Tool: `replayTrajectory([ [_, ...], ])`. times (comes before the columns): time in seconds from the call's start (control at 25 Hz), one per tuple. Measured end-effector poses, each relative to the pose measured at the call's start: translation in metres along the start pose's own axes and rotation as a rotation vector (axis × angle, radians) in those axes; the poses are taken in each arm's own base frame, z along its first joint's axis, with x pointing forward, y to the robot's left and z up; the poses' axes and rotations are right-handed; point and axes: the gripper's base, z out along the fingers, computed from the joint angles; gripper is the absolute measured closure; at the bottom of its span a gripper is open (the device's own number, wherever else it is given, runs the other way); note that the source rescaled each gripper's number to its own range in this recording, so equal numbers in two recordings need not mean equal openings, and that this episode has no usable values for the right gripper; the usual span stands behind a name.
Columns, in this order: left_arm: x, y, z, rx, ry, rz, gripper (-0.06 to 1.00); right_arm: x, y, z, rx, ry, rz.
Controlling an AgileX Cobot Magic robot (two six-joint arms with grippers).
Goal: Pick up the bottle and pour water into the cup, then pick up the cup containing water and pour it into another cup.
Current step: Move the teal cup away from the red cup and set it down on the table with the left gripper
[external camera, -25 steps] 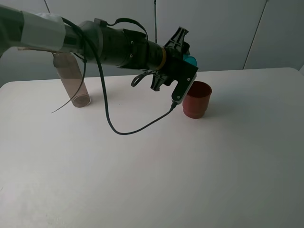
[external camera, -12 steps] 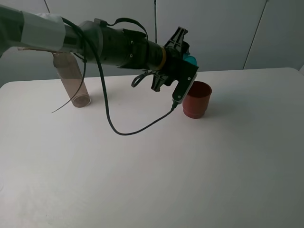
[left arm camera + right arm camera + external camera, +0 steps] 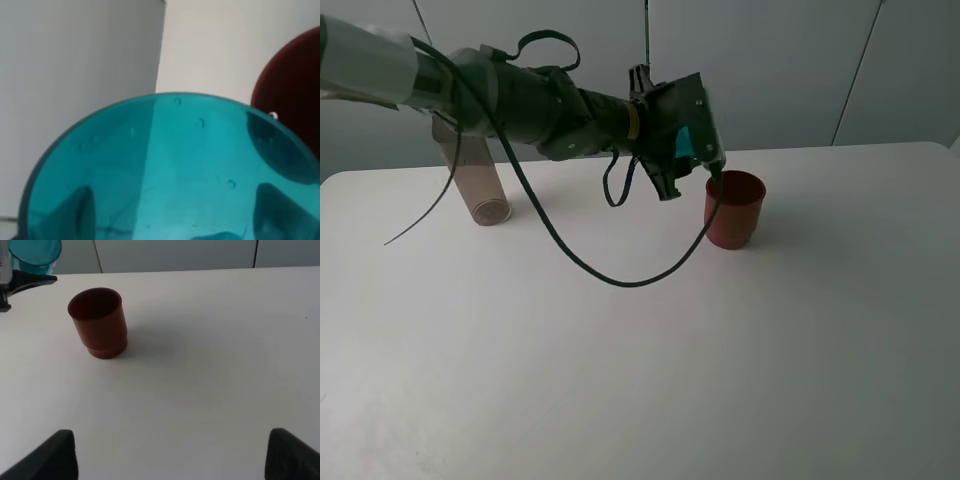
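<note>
Teal cup held beside the red one

Left tool is clamped on the teal cup, carried in the air just beside and above the red cup, which stands on the tabletop. The teal tumbler looks thin, light and smooth, likely slippery when wet, so a firm hold around its side wall suits it. The bottle stands well to the left of that tool. Right tool's fingertips stand wide apart, holding nothing.
</note>
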Motion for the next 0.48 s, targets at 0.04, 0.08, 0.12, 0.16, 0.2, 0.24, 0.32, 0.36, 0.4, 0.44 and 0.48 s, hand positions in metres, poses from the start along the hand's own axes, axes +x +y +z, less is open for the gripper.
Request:
replayTrajectory([
  [0.04,0.009,0.001,-0.005,-0.011,-0.006,-0.054,0.77,0.0,0.0,0.0,0.0,0.0,0.0],
  [0.08,0.017,0.005,-0.011,-0.035,-0.033,-0.104,0.77,0.0,0.0,0.0,0.0,0.0,0.0],
  [0.12,0.025,0.005,-0.017,-0.049,-0.061,-0.153,0.77,0.0,0.0,0.0,0.0,0.0,0.0],
  [0.16,0.036,0.005,-0.022,-0.061,-0.075,-0.209,0.77,0.0,0.0,0.0,0.0,0.0,0.0],
  [0.2,0.047,0.005,-0.027,-0.076,-0.106,-0.259,0.77,0.0,0.0,0.0,0.0,0.0,0.0],
  [0.24,0.056,0.006,-0.032,-0.093,-0.142,-0.317,0.77,0.0,0.0,0.0,0.0,0.0,0.0],
  [0.32,0.075,0.003,-0.042,-0.104,-0.182,-0.407,0.77,0.0,0.0,0.0,0.0,0.0,0.0],
  [0.36,0.081,0.004,-0.046,-0.107,-0.206,-0.425,0.77,0.0,0.0,0.0,0.0,0.0,0.0],
  [0.4,0.087,0.004,-0.048,-0.105,-0.225,-0.448,0.77,0.0,0.0,0.0,0.0,0.0,0.0],
  [0.44,0.09,0.003,-0.049,-0.092,-0.242,-0.466,0.77,0.0,0.0,0.0,0.0,0.0,-0.006],
  [0.48,0.096,0.002,-0.049,-0.079,-0.248,-0.484,0.77,0.0,0.0,0.0,0.0,0.0,-0.006],
])
